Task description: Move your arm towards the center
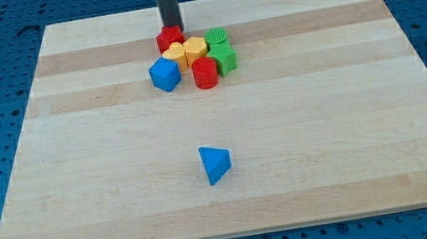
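My tip behind red block

The board is pale wood, smooth and matt, with grain in lengthwise bands. The blocks look like smooth plastic with a slight sheen, as on the blue block. The rod is dark and matt.

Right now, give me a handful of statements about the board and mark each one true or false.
1. My tip is at the view's top edge of the cluster, by the red block. True.
2. The blue triangular block lies inside the cluster. False: it sits alone, toward the view's bottom.
3. The blue cube is on the cluster's left in the view. True.
4. The red cylinder stands at the board's right edge. False: it is at the cluster's lower side.
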Robot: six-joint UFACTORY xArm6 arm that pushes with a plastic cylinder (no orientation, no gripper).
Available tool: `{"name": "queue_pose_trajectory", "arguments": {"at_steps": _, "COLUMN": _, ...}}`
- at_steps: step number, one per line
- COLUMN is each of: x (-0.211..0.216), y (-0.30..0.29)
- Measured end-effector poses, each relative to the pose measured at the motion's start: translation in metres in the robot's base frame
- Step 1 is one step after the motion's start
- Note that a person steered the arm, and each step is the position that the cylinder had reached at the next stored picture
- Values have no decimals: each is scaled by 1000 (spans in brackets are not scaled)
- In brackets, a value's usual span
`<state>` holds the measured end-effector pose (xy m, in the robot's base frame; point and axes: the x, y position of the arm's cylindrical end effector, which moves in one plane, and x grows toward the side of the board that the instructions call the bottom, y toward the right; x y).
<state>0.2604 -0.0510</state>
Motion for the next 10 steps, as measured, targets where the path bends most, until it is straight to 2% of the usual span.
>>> {"name": "queue_pose_trajectory", "arguments": {"at_steps": 2, "x": 11, "y": 102}}
{"name": "queue_pose_trajectory", "arguments": {"at_steps": 3, "x": 52, "y": 126}}
{"name": "queue_pose_trajectory", "arguments": {"at_steps": 4, "x": 62, "y": 127}}
{"name": "queue_pose_trajectory", "arguments": {"at_steps": 6, "x": 29, "y": 127}}
{"name": "queue_pose_trajectory", "arguments": {"at_steps": 7, "x": 67, "y": 134}}
{"name": "queue_pose_trajectory", "arguments": {"at_steps": 8, "x": 140, "y": 140}}
{"name": "queue_pose_trajectory", "arguments": {"at_steps": 10, "x": 154, "y": 125}}
